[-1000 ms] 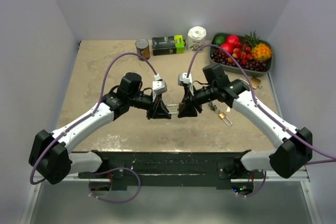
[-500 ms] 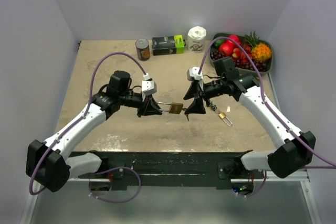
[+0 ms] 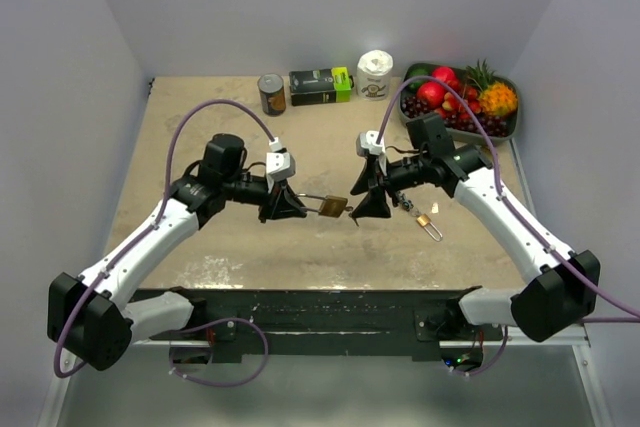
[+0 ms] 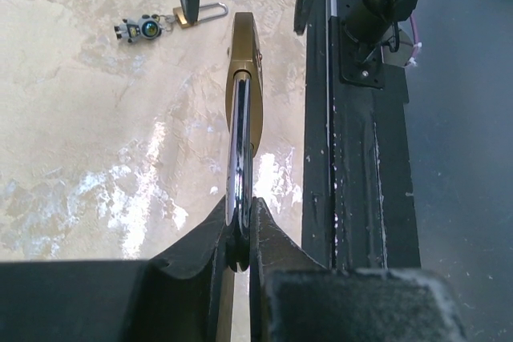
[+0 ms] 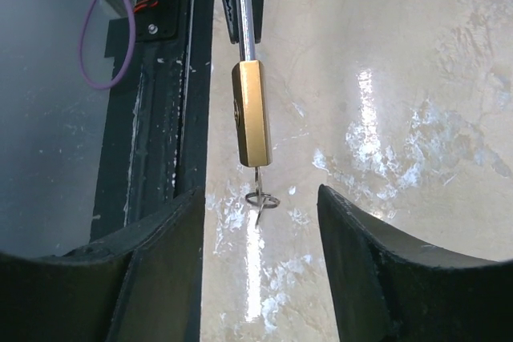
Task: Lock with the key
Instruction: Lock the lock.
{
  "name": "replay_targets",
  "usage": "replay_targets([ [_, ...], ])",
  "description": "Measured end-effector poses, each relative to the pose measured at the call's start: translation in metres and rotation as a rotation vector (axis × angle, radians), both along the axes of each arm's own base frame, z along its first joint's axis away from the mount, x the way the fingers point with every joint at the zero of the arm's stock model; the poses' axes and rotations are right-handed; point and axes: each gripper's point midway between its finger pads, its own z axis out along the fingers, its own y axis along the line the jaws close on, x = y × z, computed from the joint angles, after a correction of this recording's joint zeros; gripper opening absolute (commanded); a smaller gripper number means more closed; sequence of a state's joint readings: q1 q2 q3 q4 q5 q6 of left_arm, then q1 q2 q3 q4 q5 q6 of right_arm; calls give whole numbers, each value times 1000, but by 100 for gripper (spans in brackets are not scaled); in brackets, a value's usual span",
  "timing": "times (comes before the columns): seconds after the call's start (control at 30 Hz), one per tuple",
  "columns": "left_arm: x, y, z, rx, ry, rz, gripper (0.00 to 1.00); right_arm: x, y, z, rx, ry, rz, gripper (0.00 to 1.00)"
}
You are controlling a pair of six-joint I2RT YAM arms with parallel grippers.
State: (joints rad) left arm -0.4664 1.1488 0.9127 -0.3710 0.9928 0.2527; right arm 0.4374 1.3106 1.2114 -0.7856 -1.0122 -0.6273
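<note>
Your left pincer stays clamped on the shackle of the padlock, held over the desk's middle. Its long axis runs along the near edge, keyway facing right. Your right pincer has just released and backed off, spread wide (key left seated), so the turn is probably finished.

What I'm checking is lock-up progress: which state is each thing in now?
Brass padlock with steel shackle: hanging in the air, key inserted.
Left gripper: shut on the shackle.
Right gripper: open, clear of the key.
Small brass padlock on the table: lying loose, untouched.
</note>
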Motion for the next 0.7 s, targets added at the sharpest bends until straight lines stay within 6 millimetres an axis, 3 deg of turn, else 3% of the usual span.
replay_targets([
  [0.13, 1, -2, 6, -17, 2, 10, 0, 1, 4, -4, 12, 25, -18, 73],
  [0.27, 2, -3, 12, -37, -4, 13, 0, 0, 13, -3, 33, 26, -14, 73],
  [0.4, 3, -5, 18, -56, 3, 18, 0, -4, 27, 2, 62, 19, 6, 67],
  [0.5, 3, -7, 21, -69, 7, 18, 0, -7, 36, 5, 81, 10, 22, 44],
  [0.53, 4, -7, 22, -74, 9, 19, 0, -7, 39, 7, 89, 4, 27, 26],
  [0.6, 3, -8, 23, -78, 13, 18, 0, -7, 43, 10, 99, -7, 31, 7],
  [0.63, 2, -8, 24, -81, 17, 12, 0, -6, 43, 11, 102, -7, 26, 0],
  [0.67, 1, -8, 25, -82, 16, 11, 1, -6, 44, 11, 102, -5, 26, 0],
  [0.7, 1, -8, 25, -83, 15, 11, 10, -5, 44, 11, 104, -4, 26, 0],
])
